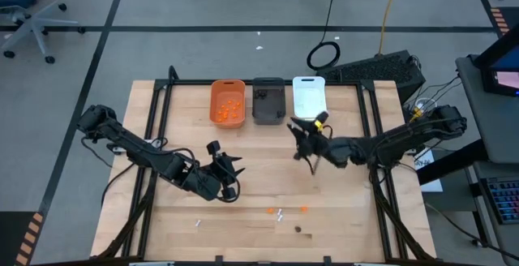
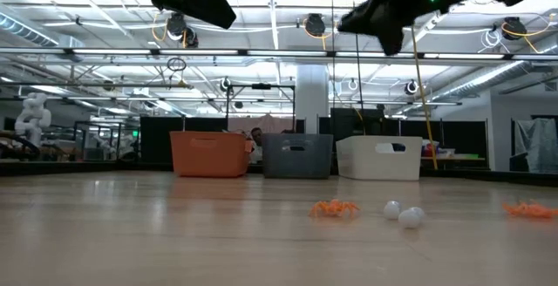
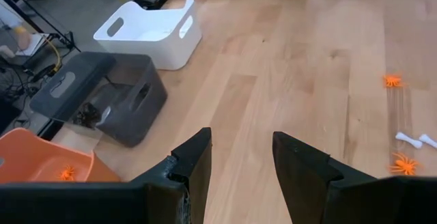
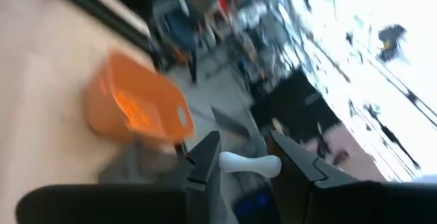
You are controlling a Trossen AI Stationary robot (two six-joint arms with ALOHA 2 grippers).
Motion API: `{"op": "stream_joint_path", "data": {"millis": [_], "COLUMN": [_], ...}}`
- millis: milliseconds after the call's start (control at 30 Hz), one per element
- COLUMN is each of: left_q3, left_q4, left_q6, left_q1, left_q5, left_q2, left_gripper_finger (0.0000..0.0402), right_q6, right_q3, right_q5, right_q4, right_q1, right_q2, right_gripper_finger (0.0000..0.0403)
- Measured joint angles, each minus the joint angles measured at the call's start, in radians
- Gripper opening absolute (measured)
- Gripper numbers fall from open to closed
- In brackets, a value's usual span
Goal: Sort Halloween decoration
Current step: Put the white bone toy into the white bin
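Right gripper (image 4: pixel 242 162), frame centre in the high view, fingers clamped on a small white plastic bone (image 4: pixel 249 163): light, stiff, slippery, best pinched mid-shaft. Left gripper (image 3: pixel 239 162) lower left, fingers apart, empty. Orange spiders (image 1: pixel 272 211) and bones lie loose on the desk (image 1: pixel 365 225), bottom centre.

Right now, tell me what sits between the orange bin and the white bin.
The dark grey bin stands between the orange bin and the white bin, in one row; the high view shows it.
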Motion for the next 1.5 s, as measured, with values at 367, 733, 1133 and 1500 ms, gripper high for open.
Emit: {"op": "stream_joint_path", "data": {"millis": [367, 733, 1133, 1500], "left_q3": [0.000, 0.000, 0.001, 0.001], "left_q4": [0.023, 0.075, 0.127, 0.257], "left_q6": [-0.001, -0.001, -0.004, 0.024], "left_q1": [0.046, 0.101, 0.144, 0.148], "left_q5": [0.000, 0.004, 0.043, 0.093], "left_q2": [0.000, 0.000, 0.001, 0.108], "left_gripper_finger": [0.0155, 0.0155, 0.0155, 0.0155], "right_q6": [0.260, 0.407, 0.417, 0.505], "right_q3": [0.000, 0.000, 0.000, 0.000], "right_q5": [-0.335, -0.846, -0.973, -0.967], "right_q4": [-0.428, -0.566, -0.661, -0.669], "right_q1": [-0.495, -0.944, -1.032, -1.032], "right_q2": [-0.084, -0.084, 0.042, 0.082], "right_gripper_finger": [0.0082, 0.0082, 0.0083, 0.0138]}}
